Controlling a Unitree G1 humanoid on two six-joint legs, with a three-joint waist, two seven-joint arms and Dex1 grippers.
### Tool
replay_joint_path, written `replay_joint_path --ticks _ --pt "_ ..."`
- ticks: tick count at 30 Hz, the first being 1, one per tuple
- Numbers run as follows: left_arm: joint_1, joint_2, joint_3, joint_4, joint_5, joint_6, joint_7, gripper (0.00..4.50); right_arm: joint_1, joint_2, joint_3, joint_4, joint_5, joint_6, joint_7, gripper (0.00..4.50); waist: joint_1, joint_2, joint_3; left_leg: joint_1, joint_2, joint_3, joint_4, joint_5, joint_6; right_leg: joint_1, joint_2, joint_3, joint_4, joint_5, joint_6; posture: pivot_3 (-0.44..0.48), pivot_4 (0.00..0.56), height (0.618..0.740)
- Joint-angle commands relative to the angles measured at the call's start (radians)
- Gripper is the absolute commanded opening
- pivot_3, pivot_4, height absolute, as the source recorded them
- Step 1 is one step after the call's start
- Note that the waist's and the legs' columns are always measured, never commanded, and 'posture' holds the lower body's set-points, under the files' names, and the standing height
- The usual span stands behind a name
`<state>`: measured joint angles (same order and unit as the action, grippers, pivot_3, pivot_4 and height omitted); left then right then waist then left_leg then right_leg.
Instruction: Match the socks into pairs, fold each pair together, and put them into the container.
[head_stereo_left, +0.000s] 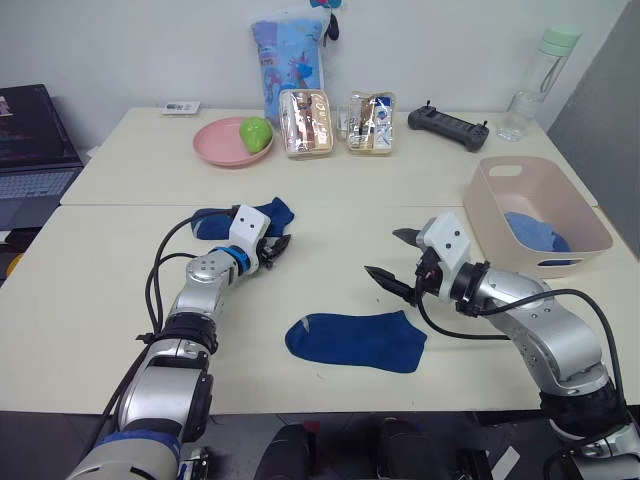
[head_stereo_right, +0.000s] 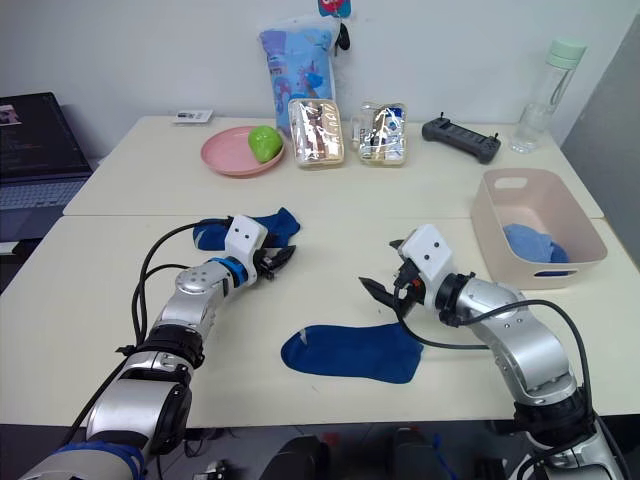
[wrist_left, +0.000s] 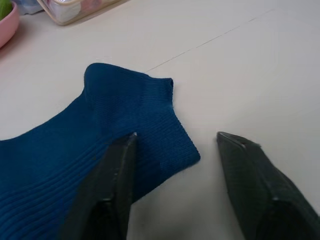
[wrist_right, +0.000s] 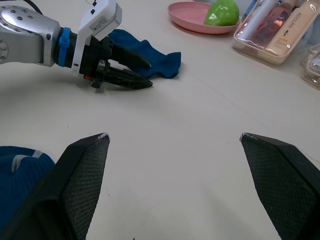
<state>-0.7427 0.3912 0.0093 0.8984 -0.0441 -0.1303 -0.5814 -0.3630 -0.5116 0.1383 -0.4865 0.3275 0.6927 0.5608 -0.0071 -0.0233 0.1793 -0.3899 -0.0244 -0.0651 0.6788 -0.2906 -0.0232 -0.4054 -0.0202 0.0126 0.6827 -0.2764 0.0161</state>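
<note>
Left eye view: left gripper (head_stereo_left: 279, 246) left of centre, fingers moderately apart, holding nothing, tips at the cuff end of a dark blue sock (head_stereo_left: 250, 217) lying flat on the tabletop (head_stereo_left: 120, 250). Left wrist view: one finger (wrist_left: 117, 165) over that sock's ribbed cuff, the other over bare tabletop just beside it. Right gripper (head_stereo_left: 393, 257) right of centre, fingers spread wide, empty, above bare tabletop. Second dark blue sock (head_stereo_left: 357, 340) flat at lower centre, near the front edge, below and between both grippers. Pale pink container (head_stereo_left: 575, 215) at the right edge, a lighter blue sock (head_stereo_left: 535, 231) inside. Upper centre: round pink plate (head_stereo_left: 215, 145) with a green fruit (head_stereo_left: 255, 131), two clear boxes (head_stereo_left: 306, 123), a black controller (head_stereo_left: 448, 126), a clear bottle (head_stereo_left: 535, 85) at upper right.
</note>
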Motion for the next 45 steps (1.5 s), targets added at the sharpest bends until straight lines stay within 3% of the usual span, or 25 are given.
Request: replay_joint_path --ticks 1,5,10,15,21,25,28,35,37,40,45 --pt "-0.01 0.03 0.023 0.01 0.004 -0.011 0.016 1.24 0.001 -0.013 -0.019 -0.049 -0.005 -0.001 -0.005 4.5 -0.001 0.0 0.0 0.0 0.0 0.0 0.0 0.0 0.0 0.0 0.0 0.0 0.0 0.0 0.0 0.0 0.15 0.74" --pt "0.008 0.044 0.005 -0.01 0.006 -0.021 -0.037 0.02 0.004 -0.029 -0.007 -0.048 -0.018 -0.005 0.001 4.5 0.0 0.0 0.0 0.0 0.0 0.0 0.0 0.0 0.0 0.0 0.0 0.0 0.0 0.0 0.0 0.0 0.15 0.74" --pt "0.015 0.075 0.026 -0.022 -0.015 -0.014 -0.071 0.02 0.004 -0.032 -0.011 -0.042 -0.021 -0.011 0.01 4.5 -0.001 0.0 0.0 0.0 0.0 0.0 0.0 0.0 0.0 0.0 0.0 0.0 -0.001 0.0 0.0 0.0 0.15 0.74" --pt "0.119 0.041 -0.05 -0.394 -0.172 0.164 -0.381 0.02 0.005 -0.028 0.003 -0.047 -0.022 -0.012 0.02 4.5 0.002 0.0 0.0 -0.001 0.0 0.0 0.0 0.0 0.0 0.0 0.0 0.0 -0.001 0.0 0.0 0.0 0.15 0.74" --pt "0.214 0.01 -0.213 -0.769 -0.216 0.419 -0.474 0.02 0.029 -0.089 -0.042 -0.036 -0.025 -0.029 0.065 4.5 0.004 0.0 0.0 -0.002 -0.001 0.0 0.001 0.0 0.0 0.0 0.0 0.001 -0.002 0.0 0.0 0.0 0.15 0.74" --pt "0.24 -0.023 -0.299 -0.879 -0.208 0.486 -0.48 0.02 0.049 -0.157 -0.083 -0.024 -0.028 -0.047 0.1 4.5 0.004 0.0 0.0 -0.002 0.0 0.0 0.001 0.0 0.0 0.0 0.0 0.001 -0.001 0.0 0.0 0.0 0.15 0.74" --pt "0.243 -0.022 -0.302 -0.884 -0.197 0.485 -0.465 0.67 0.064 -0.183 -0.097 -0.029 -0.022 -0.05 0.12 4.5 0.0 0.0 0.0 -0.001 0.0 0.0 0.001 0.0 0.0 0.0 0.001 0.001 0.0 0.0 0.0 0.0 0.15 0.74" --pt "0.231 0.046 -0.191 -0.884 -0.263 0.51 -0.472 2.84 0.079 -0.216 -0.046 -0.024 -0.065 -0.09 0.154 4.5 -0.001 0.0 0.0 0.0 0.0 0.0 0.001 0.001 0.001 0.001 0.001 0.001 0.0 0.0 0.0 0.0 0.15 0.74" --pt "0.209 0.076 -0.124 -0.816 -0.249 0.44 -0.445 3.47 0.078 -0.212 -0.011 -0.029 -0.08 -0.103 0.164 4.5 -0.001 0.0 0.0 0.0 0.0 0.0 0.001 0.001 0.001 0.001 0.001 0.002 -0.001 0.0 0.0 0.0 0.15 0.74" --pt "0.184 0.167 -0.152 -0.648 -0.07 0.105 -0.416 4.39 0.084 -0.225 0.081 -0.027 -0.146 -0.15 0.186 4.5 -0.001 0.001 0.0 0.0 0.0 0.0 0.001 0.001 0.001 0.001 0.001 0.001 0.0 0.0 0.0 0.0 0.15 0.74" --pt "0.185 0.229 -0.172 -0.5 -0.01 -0.195 -0.486 4.45 0.114 -0.256 0.16 -0.015 -0.239 -0.231 0.212 4.5 0.007 0.001 0.0 -0.001 0.0 0.001 0.0 0.001 0.001 0.0 0.0 0.002 -0.003 0.0 0.0 0.0 0.15 0.74"
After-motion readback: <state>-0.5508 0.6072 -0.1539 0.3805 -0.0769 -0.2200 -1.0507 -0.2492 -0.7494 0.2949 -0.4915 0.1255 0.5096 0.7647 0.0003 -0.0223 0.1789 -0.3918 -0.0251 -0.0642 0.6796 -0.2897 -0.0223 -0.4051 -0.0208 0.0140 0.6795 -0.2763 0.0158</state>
